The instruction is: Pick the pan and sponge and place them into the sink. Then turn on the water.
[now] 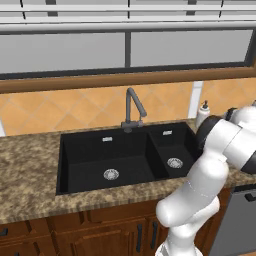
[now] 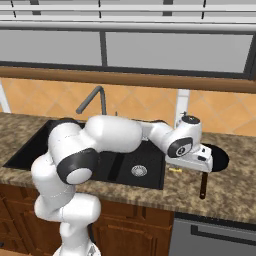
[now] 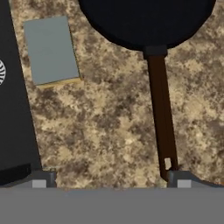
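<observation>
Orange wall tiles back the speckled brown stone table (image 1: 30, 165) in the left base view, where the black double-basin sink (image 1: 125, 155) lies empty under a dry grey gooseneck faucet (image 1: 134, 107).

From the right base view, the white two-finger end effector (image 2: 192, 167) hangs above the round black frying pan (image 2: 220, 156), right of the sink.

Seen from the hand view, the fingertips (image 3: 41, 180) stand released and wide; the pan's thin dark handle (image 3: 162, 113) meets one tip, so recentring over it before closing looks wise. The yellow, grey-topped rectangular sponge (image 3: 51, 50) lies between pan and sink.

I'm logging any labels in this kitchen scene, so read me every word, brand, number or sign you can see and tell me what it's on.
No readable text anywhere.
The sink has two small pale tabs on its back wall: no legible marks.
The pan handle has a small pale spot near its end: no lettering.
The sponge and the soap dispenser are plain.
</observation>
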Available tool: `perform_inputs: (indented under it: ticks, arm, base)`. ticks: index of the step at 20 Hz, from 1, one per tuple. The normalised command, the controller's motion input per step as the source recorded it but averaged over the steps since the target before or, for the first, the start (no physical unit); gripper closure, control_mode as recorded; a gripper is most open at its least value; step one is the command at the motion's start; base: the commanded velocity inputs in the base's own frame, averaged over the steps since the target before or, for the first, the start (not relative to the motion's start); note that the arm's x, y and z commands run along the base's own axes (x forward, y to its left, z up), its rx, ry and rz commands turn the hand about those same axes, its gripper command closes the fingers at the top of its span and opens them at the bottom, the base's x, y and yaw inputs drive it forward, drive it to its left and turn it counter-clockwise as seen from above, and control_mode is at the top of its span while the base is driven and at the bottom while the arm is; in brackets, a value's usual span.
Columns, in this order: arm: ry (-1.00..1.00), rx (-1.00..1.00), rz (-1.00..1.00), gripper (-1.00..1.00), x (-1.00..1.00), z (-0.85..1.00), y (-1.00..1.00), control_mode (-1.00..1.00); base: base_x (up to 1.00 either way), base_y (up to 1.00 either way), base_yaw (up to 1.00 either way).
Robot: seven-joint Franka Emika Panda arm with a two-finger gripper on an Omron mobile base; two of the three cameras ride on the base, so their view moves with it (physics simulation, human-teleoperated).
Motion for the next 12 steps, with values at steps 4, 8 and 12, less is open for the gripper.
perform_inputs:
  ticks: [4, 8, 12]
  arm:
    - [-0.07, 0.00, 0.02, -1.00, 0.06, -0.19, -0.35, -1.00]
    - [-0.03, 0.00, 0.05, -1.00, 0.07, -0.19, -0.30, -1.00]
    - [-0.02, 0.00, 0.11, -1.00, 0.02, -0.13, -0.29, -1.00]
  base:
    - [0.00, 0.00, 0.00]
    - [0.00, 0.00, 0.00]
    - [0.00, 0.00, 0.00]
